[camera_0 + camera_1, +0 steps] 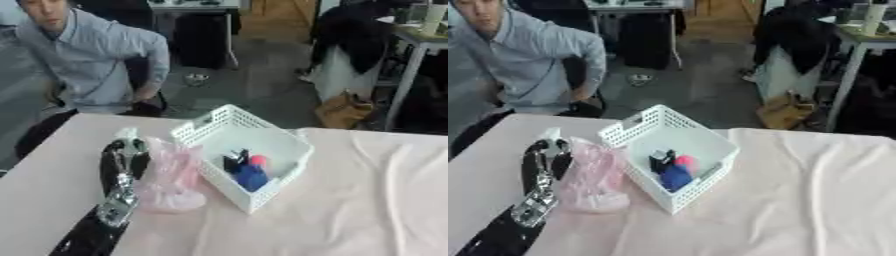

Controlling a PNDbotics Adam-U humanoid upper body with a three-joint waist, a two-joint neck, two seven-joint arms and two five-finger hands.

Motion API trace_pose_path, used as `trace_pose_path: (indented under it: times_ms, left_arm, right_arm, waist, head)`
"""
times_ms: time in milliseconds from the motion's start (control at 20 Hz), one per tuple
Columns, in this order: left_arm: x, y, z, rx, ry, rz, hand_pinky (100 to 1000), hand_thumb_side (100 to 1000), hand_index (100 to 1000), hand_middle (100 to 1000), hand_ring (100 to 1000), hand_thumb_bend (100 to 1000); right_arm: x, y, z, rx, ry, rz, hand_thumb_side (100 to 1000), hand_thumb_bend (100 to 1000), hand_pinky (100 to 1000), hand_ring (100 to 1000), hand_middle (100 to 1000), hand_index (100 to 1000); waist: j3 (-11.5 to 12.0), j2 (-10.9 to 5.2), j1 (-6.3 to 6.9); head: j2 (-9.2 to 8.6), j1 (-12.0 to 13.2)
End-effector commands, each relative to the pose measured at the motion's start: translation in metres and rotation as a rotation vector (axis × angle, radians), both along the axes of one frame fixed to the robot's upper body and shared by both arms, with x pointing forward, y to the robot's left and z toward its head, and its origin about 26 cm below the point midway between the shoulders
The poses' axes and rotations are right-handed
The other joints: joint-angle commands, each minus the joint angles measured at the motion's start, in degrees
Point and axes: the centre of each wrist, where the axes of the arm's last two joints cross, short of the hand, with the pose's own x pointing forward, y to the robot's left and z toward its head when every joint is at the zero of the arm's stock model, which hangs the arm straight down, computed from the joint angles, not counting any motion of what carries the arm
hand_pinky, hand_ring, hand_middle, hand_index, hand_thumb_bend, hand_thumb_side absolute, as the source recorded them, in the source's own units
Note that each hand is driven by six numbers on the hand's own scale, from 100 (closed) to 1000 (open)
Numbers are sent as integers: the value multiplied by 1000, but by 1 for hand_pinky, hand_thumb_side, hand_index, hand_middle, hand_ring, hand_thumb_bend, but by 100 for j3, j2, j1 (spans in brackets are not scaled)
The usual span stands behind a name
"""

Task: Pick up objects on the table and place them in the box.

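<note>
A white lattice box (219, 131) stands on the table, holding a blue object (252, 177), a pink-red ball (258, 160) and a small dark object (234, 161). Just left of the box lies a crumpled pink translucent bag (173, 175). My left hand (124, 155) comes up from the lower left and lies against the bag's left side; its fingers are nearly closed on a whitish bit, not on the bag. The whitish bit (127, 133) shows at the hand's far end. My right hand is out of both views.
A pale pink cloth (367, 200) covers the table, wrinkled on the right. A person sits beyond the far left edge without touching anything. Chairs, a brown bag and desks stand on the floor behind.
</note>
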Motion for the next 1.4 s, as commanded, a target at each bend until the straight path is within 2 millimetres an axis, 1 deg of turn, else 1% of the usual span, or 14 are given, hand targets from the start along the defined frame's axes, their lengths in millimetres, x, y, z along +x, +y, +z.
trace_pose_path:
  times_ms: [50,200,500,800,1050,1400]
  left_arm:
    - [9,10,32,26,-77,6,137,469,401,262,186,100]
    - [10,11,39,28,-94,5,137,470,400,261,186,100]
    - [14,8,67,43,-171,-35,140,483,395,258,186,100]
    - [18,4,101,78,-249,-85,142,494,390,255,186,100]
    - [21,-2,133,114,-318,-135,149,505,387,253,190,100]
    - [24,-17,177,170,-399,-220,155,511,382,252,194,100]
  right_arm:
    - [-3,1,7,-2,-25,7,930,100,808,849,737,704]
    - [-3,1,7,-2,-25,6,930,100,808,849,737,704]
    - [-3,0,7,0,-26,5,929,100,809,849,737,703]
    - [-3,0,7,1,-25,4,923,100,810,849,737,703]
    - [-3,1,7,-1,-25,6,924,100,810,849,737,703]
    - [-3,1,7,-3,-22,9,923,100,811,850,738,703]
  waist:
    - [9,-11,-58]
    - [9,-15,-55]
    - [23,-36,-60]
    - [23,-60,-55]
    - [21,-84,-39]
    - [6,-113,-24]
  head:
    - [-3,-21]
    - [-6,-32]
    - [3,-93]
    - [11,-131]
    - [9,-181]
    - [25,-300]
